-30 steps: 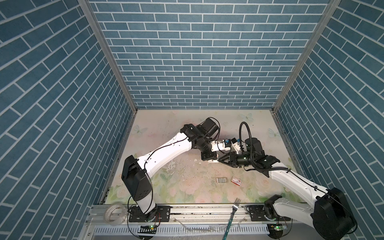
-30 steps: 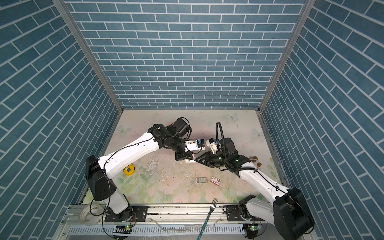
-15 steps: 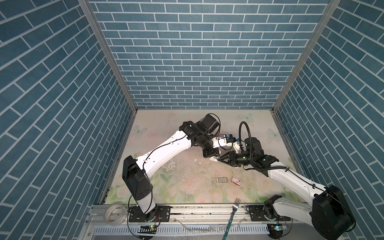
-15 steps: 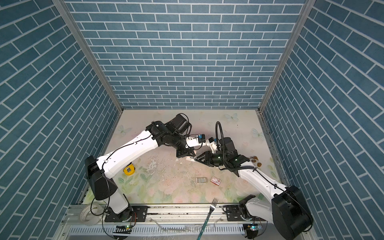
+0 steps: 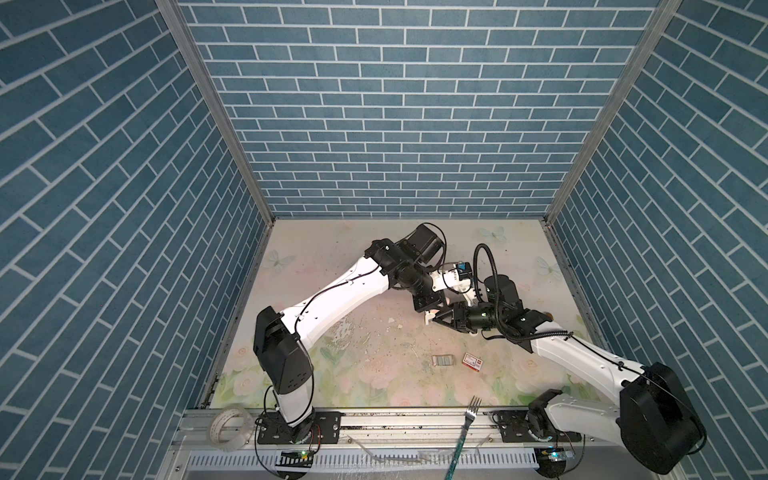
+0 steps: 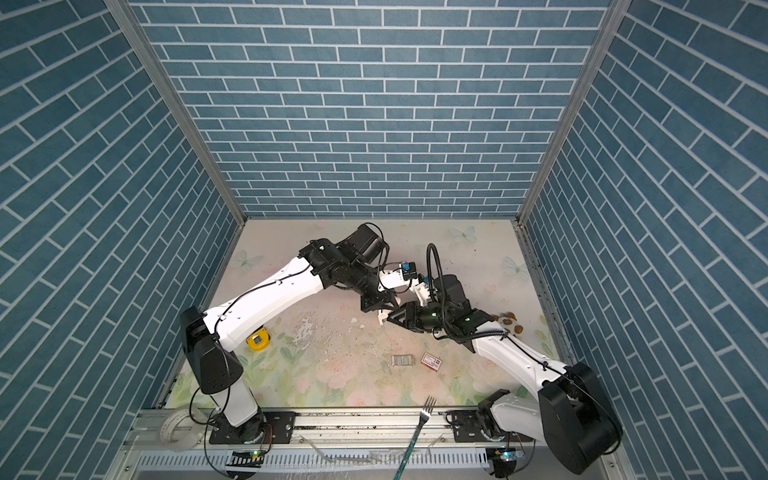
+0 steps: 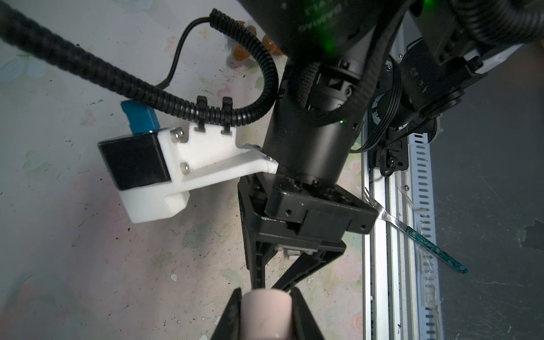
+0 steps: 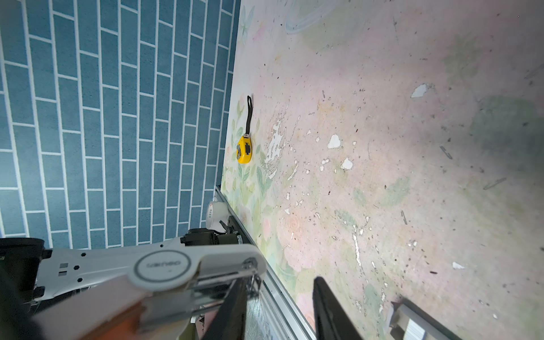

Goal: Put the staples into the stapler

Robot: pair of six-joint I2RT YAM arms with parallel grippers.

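While the left gripper (image 7: pixel 266 292) is clenched on the pale pink body of the stapler (image 8: pixel 164 268), holding it over the middle of the tabletop (image 5: pixel 316 257), the right gripper (image 8: pixel 279 281) faces it from the right-edge side with its jaws released. Its two dark fingers (image 8: pixel 326 312) stand apart, and only the tabletop and the metal rail along its edge show in the gap. One of those fingers lies just beside the stapler's metal nose (whether it touches, I cannot tell). In both top views the two grippers meet tip to tip.

The staples (image 5: pixel 441 360) lie as a grey block in their pale tray on the tabletop. They are between the middle and the front edge, nearer the right edge than the left, and apart from both grippers. Just beside them, on the right-edge side, lies the white-and-red box (image 5: pixel 473 361). A yellow tape measure (image 6: pixel 257 340) sits near the left edge, and a fork (image 6: pixel 420 424) lies just past the front edge.
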